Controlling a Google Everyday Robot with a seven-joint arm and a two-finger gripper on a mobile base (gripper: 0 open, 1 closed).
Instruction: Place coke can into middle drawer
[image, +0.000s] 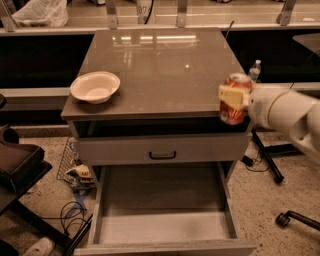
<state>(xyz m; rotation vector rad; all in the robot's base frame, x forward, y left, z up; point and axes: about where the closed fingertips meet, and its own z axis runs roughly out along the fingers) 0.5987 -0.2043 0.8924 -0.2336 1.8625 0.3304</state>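
The coke can (235, 109), red-orange with a silver top, is held upright in my gripper (233, 97) at the right front corner of the cabinet top, in the air at the level of the front edge. My white arm (285, 112) reaches in from the right. The gripper's pale finger (231, 95) wraps the can's side. The middle drawer (162, 227) is pulled out wide below, with a bare pale floor and thin side walls. The can is above and to the right of the drawer's back right corner.
A white bowl (95, 86) sits on the left of the grey cabinet top (160, 65). The upper drawer front with a black handle (162, 155) is closed. A clear water bottle (254, 70) stands behind on the right. Cables and clutter (77, 175) lie on the floor left; chair legs (295, 217) right.
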